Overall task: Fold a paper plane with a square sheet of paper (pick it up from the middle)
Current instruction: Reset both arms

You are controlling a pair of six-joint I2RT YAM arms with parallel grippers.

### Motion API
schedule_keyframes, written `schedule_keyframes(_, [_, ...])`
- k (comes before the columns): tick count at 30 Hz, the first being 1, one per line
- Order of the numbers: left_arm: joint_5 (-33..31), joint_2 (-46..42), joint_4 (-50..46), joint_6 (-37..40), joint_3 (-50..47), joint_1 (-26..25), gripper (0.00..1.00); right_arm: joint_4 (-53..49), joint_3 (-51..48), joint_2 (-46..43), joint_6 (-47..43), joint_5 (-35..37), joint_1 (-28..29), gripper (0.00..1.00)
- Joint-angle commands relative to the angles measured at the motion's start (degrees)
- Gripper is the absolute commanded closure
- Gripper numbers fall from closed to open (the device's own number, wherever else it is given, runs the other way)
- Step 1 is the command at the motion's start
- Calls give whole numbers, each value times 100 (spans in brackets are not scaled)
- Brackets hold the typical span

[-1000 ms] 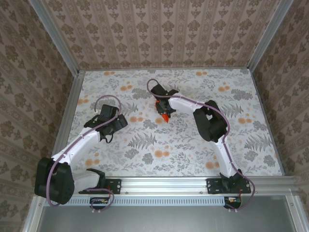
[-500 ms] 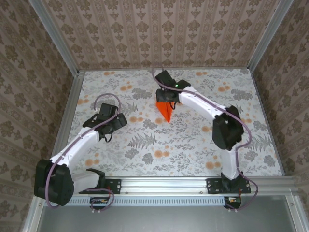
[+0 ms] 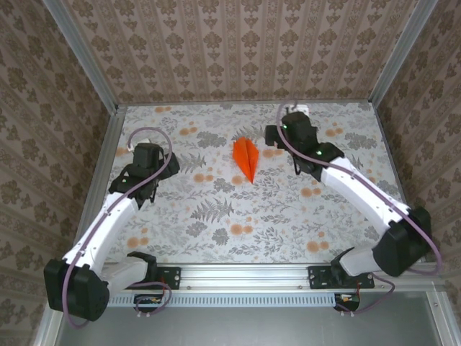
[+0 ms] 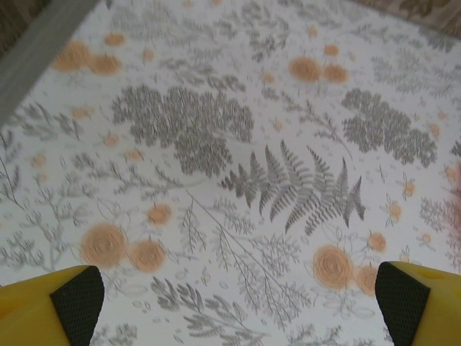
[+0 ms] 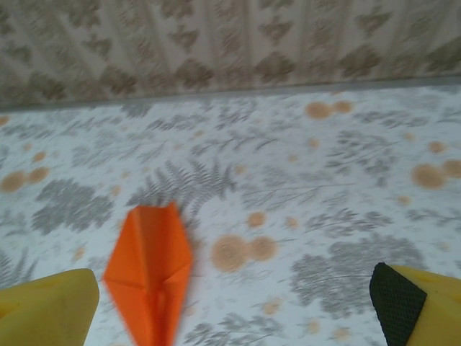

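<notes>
right gripper (image 5: 230,317) spread wide, empty | left gripper (image 4: 230,310) spread, empty, over table (image 3: 288,209) | paper plane (image 3: 245,158) flat on table, far-centre, near right gripper, not touching | likely featherlight, flimsy, crushable | pinch centre crease mid-length, gently

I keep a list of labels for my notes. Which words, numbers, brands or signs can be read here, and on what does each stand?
There are none to read. The paper plane is plain orange; the table and the walls carry only printed flowers and ornament; the left arm and the right arm show no lettering.
</notes>
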Motion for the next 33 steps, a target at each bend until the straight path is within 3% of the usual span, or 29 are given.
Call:
schedule_keyframes(1, [-433, -230, 728, 883, -286, 200, 0, 802, -764, -585, -281, 871, -327, 0])
schedule_keyframes(6, [-654, -243, 1382, 1226, -966, 739, 0, 1449, -2138, -1073, -194, 1433, -1013, 0])
schedule_keyframes(14, [-197, -377, 3163, 2035, -2371, 1491, 0, 2640, -3564, -762, -259, 1182, -2002, 0])
schedule_keyframes(23, [1070, -103, 4988, 2931, -3063, 1795, 0, 5058, -4353, -210, -1109, 516, -2073, 0])
schedule_keyframes(33, [1989, 909, 6371, 3087, -3125, 1942, 0, 6102, -4531, 52, -1857, -654, -2081, 0])
